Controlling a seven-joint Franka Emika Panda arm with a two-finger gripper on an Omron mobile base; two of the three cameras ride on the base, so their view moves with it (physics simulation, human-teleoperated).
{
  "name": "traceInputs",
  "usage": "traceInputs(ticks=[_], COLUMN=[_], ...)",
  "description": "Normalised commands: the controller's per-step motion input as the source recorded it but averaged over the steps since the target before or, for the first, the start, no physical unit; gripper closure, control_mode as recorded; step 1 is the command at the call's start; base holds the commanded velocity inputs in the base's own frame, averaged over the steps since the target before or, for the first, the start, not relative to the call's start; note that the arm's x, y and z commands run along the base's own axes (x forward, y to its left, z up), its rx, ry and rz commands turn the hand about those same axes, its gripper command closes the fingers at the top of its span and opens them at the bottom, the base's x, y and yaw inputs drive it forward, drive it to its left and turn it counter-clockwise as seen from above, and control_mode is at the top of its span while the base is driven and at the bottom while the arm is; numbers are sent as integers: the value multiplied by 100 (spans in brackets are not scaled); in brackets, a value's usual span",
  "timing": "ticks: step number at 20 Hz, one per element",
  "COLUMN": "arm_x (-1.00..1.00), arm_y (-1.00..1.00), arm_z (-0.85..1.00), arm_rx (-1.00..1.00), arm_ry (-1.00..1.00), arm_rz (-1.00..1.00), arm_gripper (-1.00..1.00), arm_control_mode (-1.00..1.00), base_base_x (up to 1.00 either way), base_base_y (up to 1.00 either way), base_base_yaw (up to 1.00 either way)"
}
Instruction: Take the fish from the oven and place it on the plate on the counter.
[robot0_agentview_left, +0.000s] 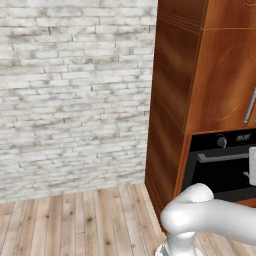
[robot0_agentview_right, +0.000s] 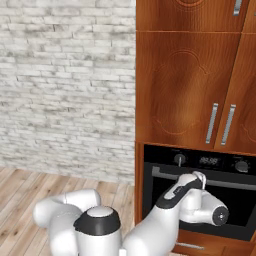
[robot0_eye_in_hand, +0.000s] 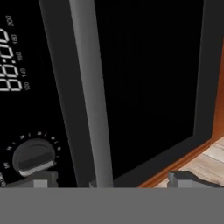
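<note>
Hand view is being taken up by the closed glass door of the oven (robot0_eye_in_hand: 153, 87), seen rolled sideways: one grey bar handle (robot0_eye_in_hand: 89, 87) is being shown running up the picture, one round knob (robot0_eye_in_hand: 33, 156) is lying beside it on the dark control panel, and one white digital readout (robot0_eye_in_hand: 9, 65) is glowing above the knob. The gripper (robot0_eye_in_hand: 114, 180) is being held just in front of this handle with its jaws spread wide and nothing between them; one dark fingertip (robot0_eye_in_hand: 41, 179) is being seen on the knob side of the bar and the other on the door-glass side, with the handle passing between the two. In the right base view, one white arm (robot0_agentview_right: 165, 215) is being stretched from the base up to the oven front, its hand (robot0_agentview_right: 197, 180) being kept at the handle below the control panel, where two round controls are being counted. Two vertical cabinet handles (robot0_agentview_right: 220, 124) are being shown on the reddish-brown doors above the oven. The fish cannot be made out behind the dark, shut door. One whitewashed brick wall (robot0_agentview_left: 75, 90) and one pale plank floor (robot0_agentview_left: 75, 225) are being shown beside the cabinet column in the left base view.
</note>
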Motion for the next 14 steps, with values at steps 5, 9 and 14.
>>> traceInputs(ticks=[5, 9, 14], arm_x=[1, 0, 1], arm_y=[-12, -8, -1], arm_z=[11, 21, 26], arm_rx=[14, 14, 13], arm_ry=[-1, 0, -3], arm_rz=[0, 0, 0], arm_gripper=[-100, -100, -100], arm_control_mode=[-100, -100, -100], base_base_x=[0, 0, 0], base_base_y=[0, 0, 0], base_base_yaw=[0, 0, 0])
